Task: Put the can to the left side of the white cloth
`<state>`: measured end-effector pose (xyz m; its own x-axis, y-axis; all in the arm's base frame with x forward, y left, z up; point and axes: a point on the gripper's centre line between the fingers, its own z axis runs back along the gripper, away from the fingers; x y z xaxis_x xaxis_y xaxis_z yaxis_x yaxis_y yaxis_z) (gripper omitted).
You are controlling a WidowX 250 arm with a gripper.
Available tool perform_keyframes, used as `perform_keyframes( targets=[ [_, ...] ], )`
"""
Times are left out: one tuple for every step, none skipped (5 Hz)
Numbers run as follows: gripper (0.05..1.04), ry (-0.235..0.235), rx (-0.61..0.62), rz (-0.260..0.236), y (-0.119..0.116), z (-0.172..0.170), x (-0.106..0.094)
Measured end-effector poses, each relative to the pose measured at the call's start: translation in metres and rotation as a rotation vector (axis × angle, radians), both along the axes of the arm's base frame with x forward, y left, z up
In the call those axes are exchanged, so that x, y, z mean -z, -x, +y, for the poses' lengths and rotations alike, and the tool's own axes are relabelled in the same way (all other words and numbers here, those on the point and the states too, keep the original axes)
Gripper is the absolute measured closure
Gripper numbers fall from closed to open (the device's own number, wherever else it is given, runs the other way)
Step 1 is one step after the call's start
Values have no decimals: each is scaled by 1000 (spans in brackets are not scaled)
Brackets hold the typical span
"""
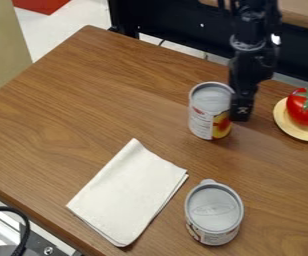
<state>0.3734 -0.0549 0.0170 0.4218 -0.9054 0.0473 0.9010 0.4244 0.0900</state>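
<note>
Camera view: gripper (241,111) by upright can (202,119)

The can's red-and-yellow label (222,125) showed above the white cloth (130,192) on the tabletop (76,105); whether the gripper grasped it, nobody could tell. Another can (213,210) stood beside the cloth; a plate (291,128) held a tomato (303,113).

Room opens between upper can (207,112) and white cloth (130,192); lower can (213,212) obstructs one side.

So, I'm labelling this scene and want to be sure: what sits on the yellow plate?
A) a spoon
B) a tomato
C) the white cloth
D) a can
B: the red, round tomato with its green leafy top rests on the yellow plate.
</note>
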Motion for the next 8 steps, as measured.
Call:
perform_keyframes(
  targets=[
    [87, -67, 65, 16, 4, 18, 4],
    [87, -127, 95, 4, 0, 33, 9],
    [87, -175, 105, -15, -2, 49, 15],
    [87, -160, 114, -2, -1, 71, 15],
    [87, -142, 39, 27, 4, 98, 15],
    [87, -165, -65, 22, 10, 116, 19],
    [87, -165, -56, 39, 17, 126, 22],
    [87, -142, -51, 12, 19, 129, 9]
  ],
)
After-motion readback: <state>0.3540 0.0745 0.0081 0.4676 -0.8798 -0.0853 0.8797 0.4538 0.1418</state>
